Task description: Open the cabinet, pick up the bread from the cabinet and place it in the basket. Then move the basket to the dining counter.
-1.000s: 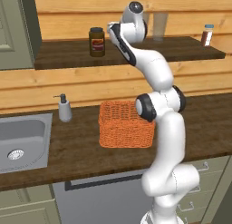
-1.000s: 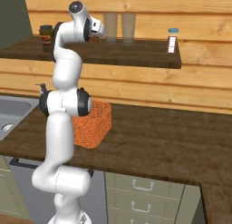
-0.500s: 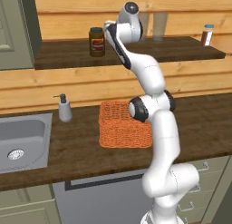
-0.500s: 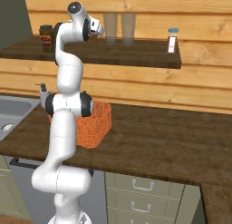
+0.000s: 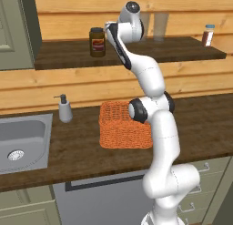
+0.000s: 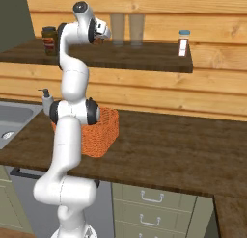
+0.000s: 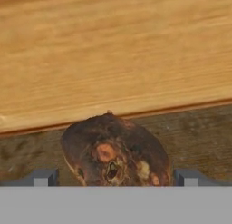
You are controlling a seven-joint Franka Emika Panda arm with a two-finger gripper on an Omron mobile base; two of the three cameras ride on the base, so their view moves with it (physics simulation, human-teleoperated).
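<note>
The bread (image 7: 113,150), a round brown lump, lies on the dark shelf against the wooden back wall. It sits between the two fingertips (image 7: 45,177) of my gripper (image 7: 117,177), which is open around it without pressing on it. Seen from the base, the hand is raised to the shelf, with the gripper (image 6: 105,31) pointing toward the wall. Below it, the orange wicker basket (image 5: 125,126) (image 6: 99,133) stands on the counter beside the arm. A grey-green cabinet door (image 5: 13,33) stands at the far left. The dining counter is out of view.
A dark red-labelled jar (image 5: 97,42) (image 6: 48,39) stands on the shelf left of the hand, two glasses (image 6: 126,30) to its right, and a spice shaker (image 5: 208,35) at the shelf's right end. A soap dispenser (image 5: 65,109) and a steel sink (image 5: 18,142) lie left of the basket.
The arm's middle joint has swung a little to the left, and the hand has stayed at the shelf. The gripper has stayed open.
</note>
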